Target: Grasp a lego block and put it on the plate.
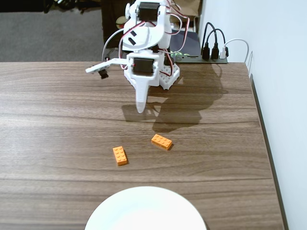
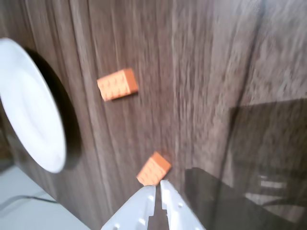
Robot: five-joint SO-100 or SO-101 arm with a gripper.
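Observation:
Two small orange lego blocks lie on the wood table: one [image 1: 120,155] left of centre, the other [image 1: 161,141] to its right. In the wrist view they show as the upper block [image 2: 117,85] and the lower block [image 2: 153,168]. The white plate [image 1: 145,211] sits at the table's front edge, cut off by the frame; it shows at the left in the wrist view [image 2: 31,105]. My white gripper [image 1: 140,108] hangs point-down above the table, behind both blocks. In the wrist view the gripper [image 2: 158,186] is shut and empty, its tips just short of the lower block.
The arm's base [image 1: 165,79] stands at the table's back edge. A black power strip with plugs and cables [image 1: 213,51] lies at the back right. The table's right edge [image 1: 264,139] runs along a white wall.

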